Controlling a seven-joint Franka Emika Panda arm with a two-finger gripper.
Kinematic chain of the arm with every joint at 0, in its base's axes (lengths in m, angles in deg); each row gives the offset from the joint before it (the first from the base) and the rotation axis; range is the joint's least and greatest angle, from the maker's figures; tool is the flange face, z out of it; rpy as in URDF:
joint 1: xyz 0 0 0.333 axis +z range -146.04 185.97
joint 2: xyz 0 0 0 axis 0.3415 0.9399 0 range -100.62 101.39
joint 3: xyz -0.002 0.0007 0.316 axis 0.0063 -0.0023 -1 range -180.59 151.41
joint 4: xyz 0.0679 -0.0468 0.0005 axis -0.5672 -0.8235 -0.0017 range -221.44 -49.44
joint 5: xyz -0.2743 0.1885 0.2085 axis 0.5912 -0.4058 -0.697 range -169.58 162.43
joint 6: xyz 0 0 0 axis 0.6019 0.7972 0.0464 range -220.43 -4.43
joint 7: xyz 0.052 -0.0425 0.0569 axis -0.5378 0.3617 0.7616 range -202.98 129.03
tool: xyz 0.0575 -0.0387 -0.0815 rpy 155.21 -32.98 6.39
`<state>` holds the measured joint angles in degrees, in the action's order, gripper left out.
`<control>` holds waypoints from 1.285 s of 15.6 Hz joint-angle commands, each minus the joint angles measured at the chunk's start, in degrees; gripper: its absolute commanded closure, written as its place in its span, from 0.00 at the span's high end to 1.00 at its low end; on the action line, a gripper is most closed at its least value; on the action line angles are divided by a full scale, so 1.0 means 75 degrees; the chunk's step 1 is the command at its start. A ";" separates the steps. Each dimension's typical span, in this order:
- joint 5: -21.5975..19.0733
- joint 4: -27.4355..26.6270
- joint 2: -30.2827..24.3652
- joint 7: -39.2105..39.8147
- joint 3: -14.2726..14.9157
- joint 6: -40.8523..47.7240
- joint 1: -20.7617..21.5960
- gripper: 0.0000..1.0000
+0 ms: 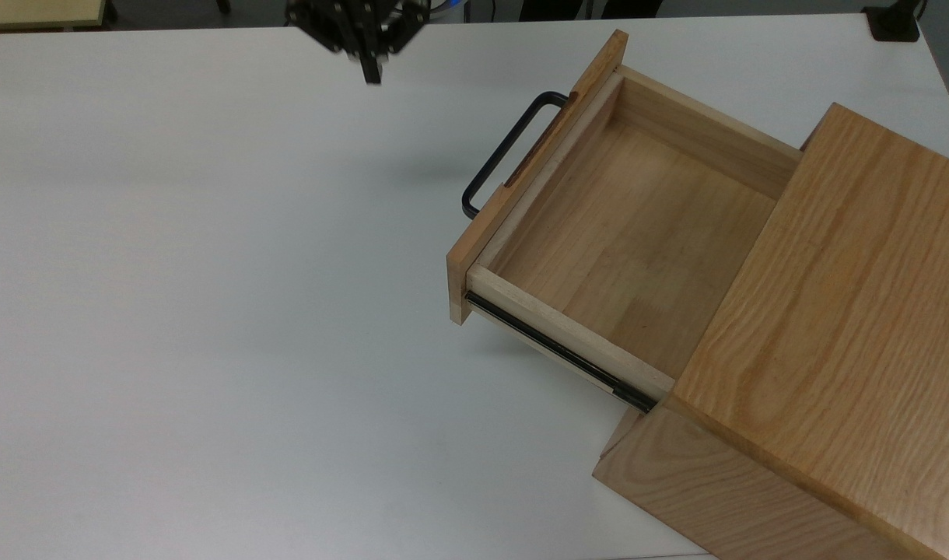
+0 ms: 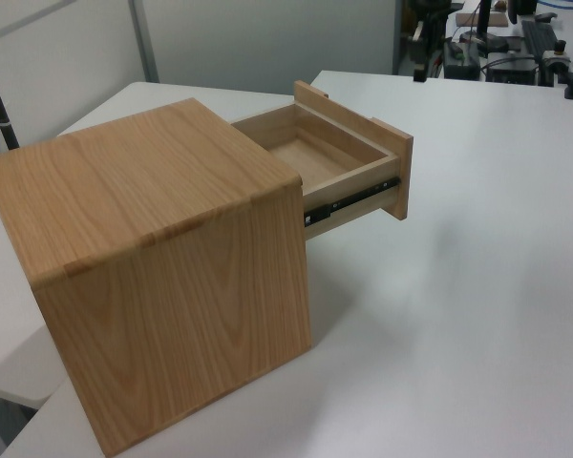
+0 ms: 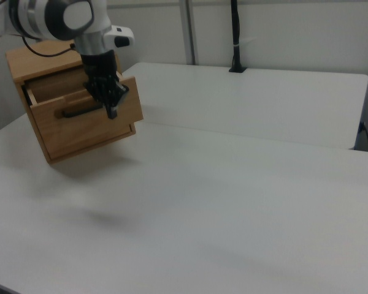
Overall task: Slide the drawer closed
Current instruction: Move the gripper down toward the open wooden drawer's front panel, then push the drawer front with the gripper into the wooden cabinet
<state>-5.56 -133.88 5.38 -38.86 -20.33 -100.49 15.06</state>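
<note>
One pine drawer with black handle stands pulled out.

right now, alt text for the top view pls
A light wooden drawer stands pulled well out of an oak-grained cabinet on a white table, empty inside, its black bar handle facing the top view's left. The robot's dark end effector hangs near the top edge, apart from the handle.
</note>
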 commanded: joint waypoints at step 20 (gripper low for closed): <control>-0.0835 0.0003 0.1408 0.5044 -0.0862 -0.3412 0.1158 0.00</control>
<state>-9.50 -133.90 14.77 -1.95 -24.55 -119.68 23.49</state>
